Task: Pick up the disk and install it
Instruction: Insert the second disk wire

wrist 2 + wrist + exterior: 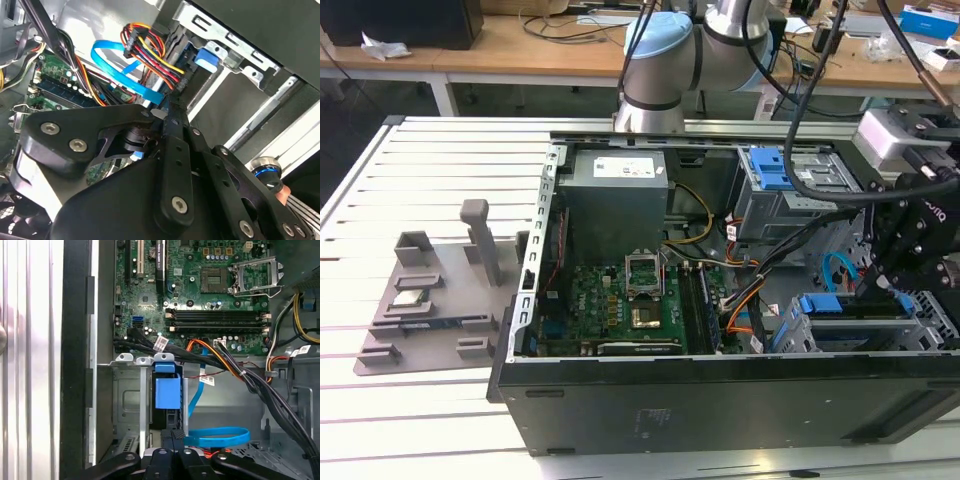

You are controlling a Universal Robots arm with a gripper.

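Now | disk point(166, 390): blue-railed, edge-on in drive bay | gripper point(172, 436) just beside.

White slatted metal worktable point(440, 170) in foreground, ribs running across the exterior view. Grey plastic fixture tray point(430, 310) resting on it toward the exterior view's left, with upright pegs. Behind, long wooden bench with white legs point(470, 55), strewn with loose dark cables point(560, 25) and crumpled white paper point(382, 45). Dark floor point(370, 110) beneath. Even, diffuse lighting.
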